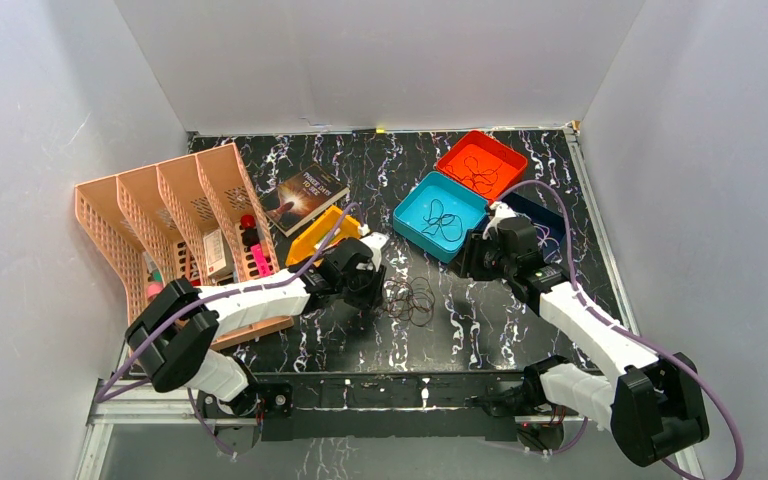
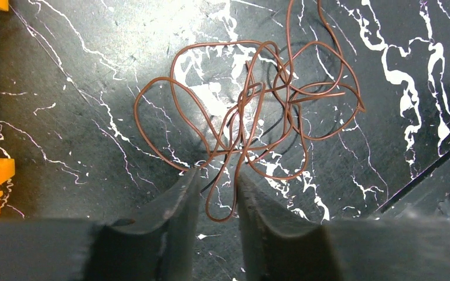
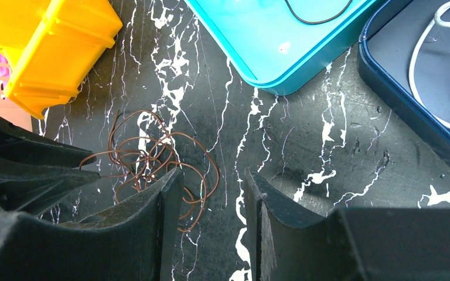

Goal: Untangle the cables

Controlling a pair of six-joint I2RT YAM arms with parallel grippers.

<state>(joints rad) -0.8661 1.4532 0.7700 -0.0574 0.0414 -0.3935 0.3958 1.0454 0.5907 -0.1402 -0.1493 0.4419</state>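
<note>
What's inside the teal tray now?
A thin dark cable, looped on the floor of the teal tray. The right arm covers its near right edge, so anything there is hidden.

a black table veined with white lies under everything. off to the left of the left gripper sits a yellow bin, with a dark book just past it. beyond those stands a peach slotted rack with pink and red bits in its slots. ahead of the right gripper lies a teal tray. a dark blue tray sits to that gripper's right, and a red tray farther off behind the teal one.
</note>
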